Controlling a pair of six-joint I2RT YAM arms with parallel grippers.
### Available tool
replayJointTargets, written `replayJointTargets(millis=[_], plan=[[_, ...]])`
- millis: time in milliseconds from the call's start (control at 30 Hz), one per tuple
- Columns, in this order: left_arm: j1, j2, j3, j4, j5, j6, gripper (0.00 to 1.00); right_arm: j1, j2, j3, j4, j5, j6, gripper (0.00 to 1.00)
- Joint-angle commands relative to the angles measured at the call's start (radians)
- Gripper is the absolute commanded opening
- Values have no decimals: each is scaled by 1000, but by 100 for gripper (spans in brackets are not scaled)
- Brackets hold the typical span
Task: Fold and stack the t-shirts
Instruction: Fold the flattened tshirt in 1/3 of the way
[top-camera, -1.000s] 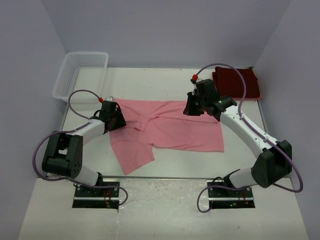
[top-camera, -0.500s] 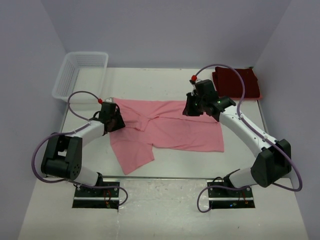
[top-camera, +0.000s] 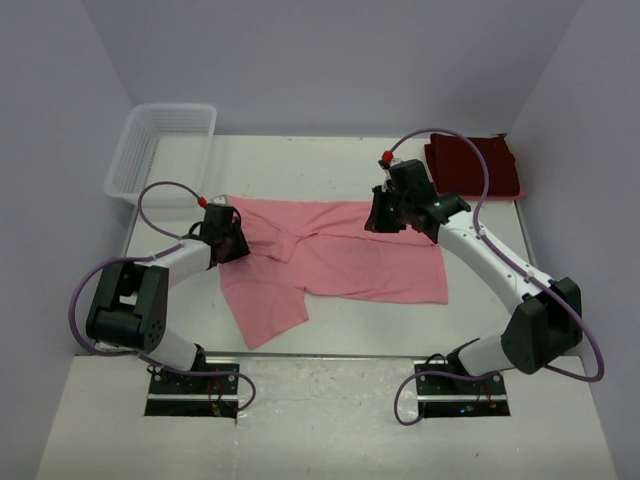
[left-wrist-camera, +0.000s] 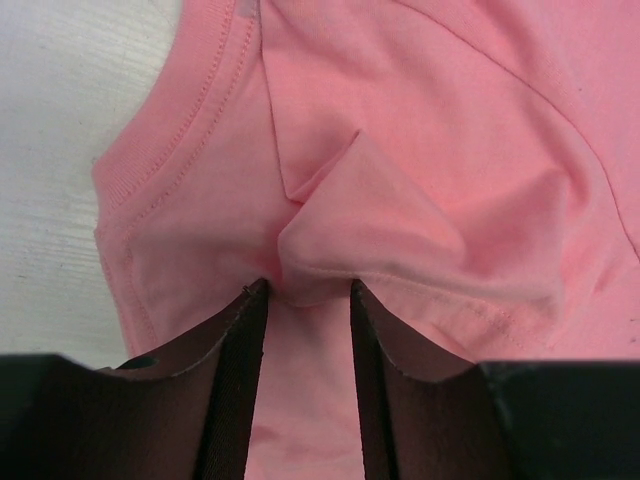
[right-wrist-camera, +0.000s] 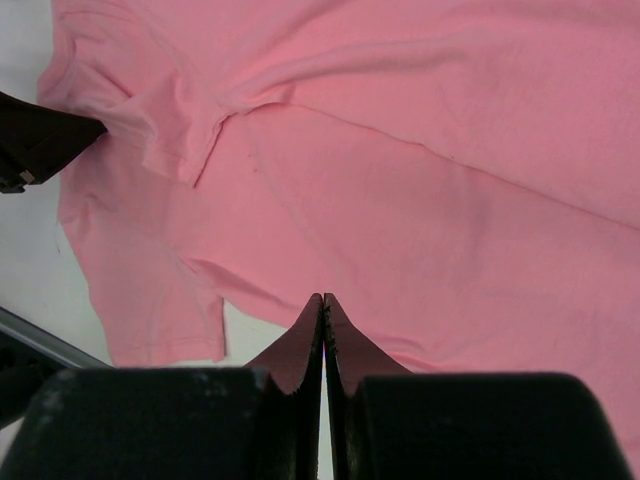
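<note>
The pink t-shirt (top-camera: 340, 255) lies spread out on the table, with one sleeve hanging toward the front left. It fills the left wrist view (left-wrist-camera: 450, 150) and the right wrist view (right-wrist-camera: 450, 150). My left gripper (top-camera: 232, 240) is at the shirt's left edge by the collar. Its jaws stand a little apart around a raised fold of pink cloth (left-wrist-camera: 308, 290). My right gripper (top-camera: 385, 215) is shut and empty, high above the shirt. The maroon t-shirt (top-camera: 475, 165) lies folded at the back right.
A white lattice basket (top-camera: 160, 145) stands at the back left corner. The table's front edge (top-camera: 330, 352) runs just past the hanging sleeve. My left gripper also shows as a dark shape at the left edge of the right wrist view (right-wrist-camera: 40, 140).
Almost nothing has changed. Both arms stay in place and the pink shirt lies the same way.
</note>
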Motion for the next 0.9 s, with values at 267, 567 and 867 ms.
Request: replayJointTargets(millis=[267,567,867], plan=[[8,-10,33,10,-3,4,37,11,30,19,17,12,6,0],[8,-11,48,-6,-9,4,38,16,45,35,11,15,3,0],[7,7,58,-3,-9,8,38,17,50,39,11,18,3,0]])
